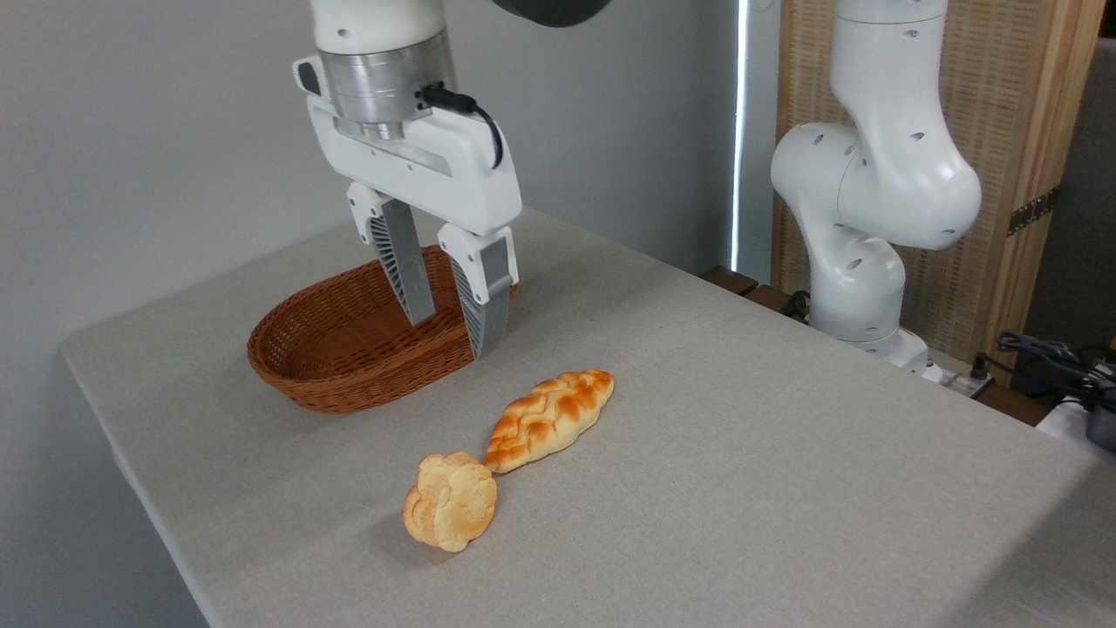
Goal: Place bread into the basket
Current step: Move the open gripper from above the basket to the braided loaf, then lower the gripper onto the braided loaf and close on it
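Overhead, hand point(454, 338) fingers apart, in front of basket point(349, 358).

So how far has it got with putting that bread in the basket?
Nothing looks done yet. The braided bread lies on the table, its tip against a small round roll, and the basket is empty. The tool hangs open and empty in front of the basket's right end, above and left of the bread. Left to do: reach the loaf, grip it, lift it and set it in the basket.
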Controlling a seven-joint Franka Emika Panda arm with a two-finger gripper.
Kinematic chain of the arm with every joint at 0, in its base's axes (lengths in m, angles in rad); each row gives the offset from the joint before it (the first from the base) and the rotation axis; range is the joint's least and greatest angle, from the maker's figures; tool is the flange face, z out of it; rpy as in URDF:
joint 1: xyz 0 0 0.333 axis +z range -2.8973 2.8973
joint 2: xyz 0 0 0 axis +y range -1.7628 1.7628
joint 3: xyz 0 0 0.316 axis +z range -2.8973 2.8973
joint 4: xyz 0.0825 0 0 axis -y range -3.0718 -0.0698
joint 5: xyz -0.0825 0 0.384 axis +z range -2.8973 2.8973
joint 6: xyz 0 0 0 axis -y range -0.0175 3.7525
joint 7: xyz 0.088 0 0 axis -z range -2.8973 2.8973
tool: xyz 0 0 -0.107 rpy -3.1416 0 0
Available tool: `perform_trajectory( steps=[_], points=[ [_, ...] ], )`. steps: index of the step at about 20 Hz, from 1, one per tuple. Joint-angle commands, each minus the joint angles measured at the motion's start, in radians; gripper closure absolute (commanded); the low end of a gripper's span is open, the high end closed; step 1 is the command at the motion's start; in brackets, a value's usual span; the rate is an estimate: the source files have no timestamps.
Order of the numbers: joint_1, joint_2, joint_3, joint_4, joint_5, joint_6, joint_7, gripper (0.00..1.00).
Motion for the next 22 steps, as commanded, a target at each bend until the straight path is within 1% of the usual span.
perform_trajectory(
  steps=[1, 3, 5, 7, 10, 12, 14, 15, 20, 21, 22],
  points=[
    [-0.002, -0.182, 0.003, -0.284, -0.006, 0.12, 0.028, 0.0],
    [-0.002, -0.245, 0.003, -0.399, -0.014, 0.154, 0.065, 0.0],
    [-0.005, -0.271, 0.0, -0.481, -0.023, 0.227, 0.065, 0.0],
    [-0.025, -0.27, -0.018, -0.527, -0.04, 0.275, 0.065, 0.0],
    [-0.027, -0.267, -0.032, -0.588, -0.035, 0.33, 0.081, 0.0],
    [-0.027, -0.264, -0.03, -0.639, -0.032, 0.401, 0.104, 0.0],
    [-0.03, -0.25, -0.032, -0.665, -0.031, 0.454, 0.104, 0.0],
    [-0.041, -0.246, -0.032, -0.67, -0.031, 0.462, 0.104, 0.0],
    [-0.05, -0.216, -0.032, -0.688, -0.028, 0.47, 0.131, 0.0],
    [-0.062, -0.204, -0.032, -0.688, -0.028, 0.478, 0.134, 0.06],
    [-0.065, -0.198, -0.032, -0.688, -0.028, 0.482, 0.151, 0.31]
  ],
)
